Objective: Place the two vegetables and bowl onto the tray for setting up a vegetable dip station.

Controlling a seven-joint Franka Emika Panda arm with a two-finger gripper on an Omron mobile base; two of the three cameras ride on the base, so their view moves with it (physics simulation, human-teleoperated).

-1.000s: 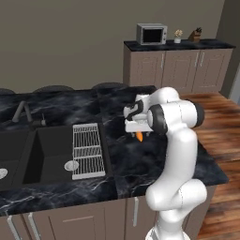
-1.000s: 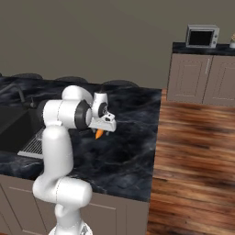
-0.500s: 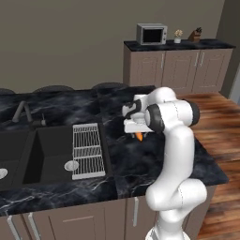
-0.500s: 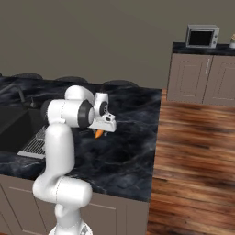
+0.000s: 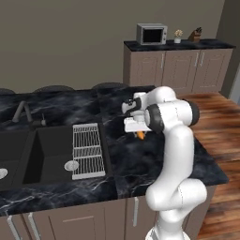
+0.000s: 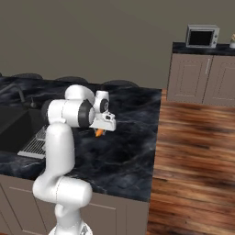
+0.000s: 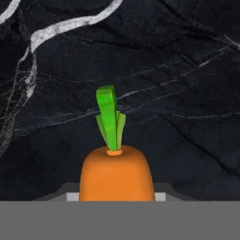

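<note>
The white arm bends over the black marble counter [image 5: 140,164], and its gripper [image 5: 140,131] points down at the stone near the middle of the counter's right half. A little orange carrot [image 7: 116,173] sits right under the hand, between the two fingers. In the hand view the carrot's fat orange end is at the bottom and its green top [image 7: 110,123] sticks up over the dark counter. The finger tips are hidden behind the carrot there, so I cannot tell if they are squeezing it or just standing close on both sides.

From the left base view, a bit of orange peeks out below the gripper, just above the counter. From the right base view, the same orange bit [image 6: 99,133] shows under the hand [image 6: 103,124].

Left of the arm, a wire rack [image 5: 87,151] lies along the edge of the dark sink [image 5: 37,157]. A microwave [image 5: 152,33] sits on the far cabinet by the wall.
</note>
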